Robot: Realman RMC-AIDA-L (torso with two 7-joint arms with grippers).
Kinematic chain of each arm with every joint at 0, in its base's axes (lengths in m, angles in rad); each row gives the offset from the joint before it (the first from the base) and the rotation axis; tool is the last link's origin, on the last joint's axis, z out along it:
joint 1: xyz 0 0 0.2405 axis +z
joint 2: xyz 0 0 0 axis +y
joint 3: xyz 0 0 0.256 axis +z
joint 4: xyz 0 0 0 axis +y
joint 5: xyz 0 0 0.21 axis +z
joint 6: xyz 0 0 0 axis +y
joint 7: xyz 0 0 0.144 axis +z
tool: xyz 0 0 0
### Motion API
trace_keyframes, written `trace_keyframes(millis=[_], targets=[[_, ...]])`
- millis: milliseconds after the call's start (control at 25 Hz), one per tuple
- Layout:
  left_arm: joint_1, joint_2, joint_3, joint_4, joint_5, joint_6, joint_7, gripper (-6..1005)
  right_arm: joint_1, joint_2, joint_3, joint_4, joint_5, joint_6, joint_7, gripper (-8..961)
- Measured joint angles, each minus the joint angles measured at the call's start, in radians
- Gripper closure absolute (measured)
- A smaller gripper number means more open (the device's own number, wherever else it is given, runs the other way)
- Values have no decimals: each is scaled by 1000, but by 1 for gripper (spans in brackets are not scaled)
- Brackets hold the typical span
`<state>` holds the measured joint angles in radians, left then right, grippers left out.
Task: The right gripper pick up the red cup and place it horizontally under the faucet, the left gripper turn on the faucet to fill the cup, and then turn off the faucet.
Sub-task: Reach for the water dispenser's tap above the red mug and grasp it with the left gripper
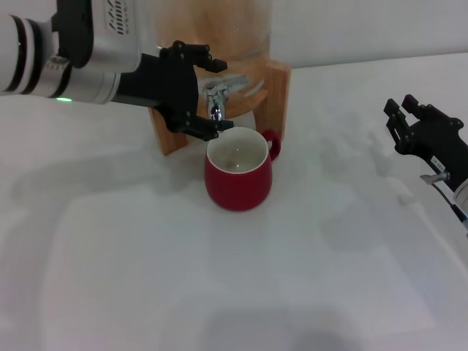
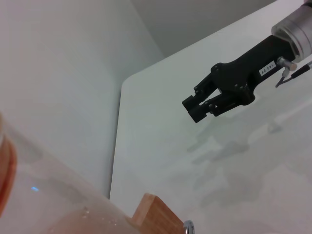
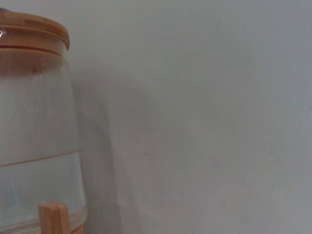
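Left claw (image 1: 201, 91) seemingly spread around the faucet (image 1: 217, 95) above the upright red cup (image 1: 238, 175); right claw (image 1: 409, 121) idle, ajar.

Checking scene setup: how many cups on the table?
1: the red cup stands upright under the faucet, before the wooden dispenser stand. No others visible.

White table (image 1: 219, 292): matte top with a rounded corner, soft grey shadows across it, brightest toward the far edge.
Wall (image 3: 204, 97): plain pale grey-white, unmarked, rising directly behind the table.
Wooden stand (image 1: 278, 91): light wood, upright side panels, set on the table near the wall.
Glass dispenser jar (image 3: 34, 146): clear, resting in the wooden stand, partly filled with liquid.
Wooden lid (image 3: 34, 31): pale wood, seated on top of the jar.
Light: even, diffuse, no hard highlights on the table.
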<state>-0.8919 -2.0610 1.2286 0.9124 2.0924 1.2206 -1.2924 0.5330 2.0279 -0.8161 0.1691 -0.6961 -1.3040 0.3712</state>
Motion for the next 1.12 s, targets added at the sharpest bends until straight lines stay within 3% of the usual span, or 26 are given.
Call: trace_keyframes(millis=[1120], targets=[[-54,-12,10,-85,1,-36,69,125,10,0,-8,10,0,-26,0,658]])
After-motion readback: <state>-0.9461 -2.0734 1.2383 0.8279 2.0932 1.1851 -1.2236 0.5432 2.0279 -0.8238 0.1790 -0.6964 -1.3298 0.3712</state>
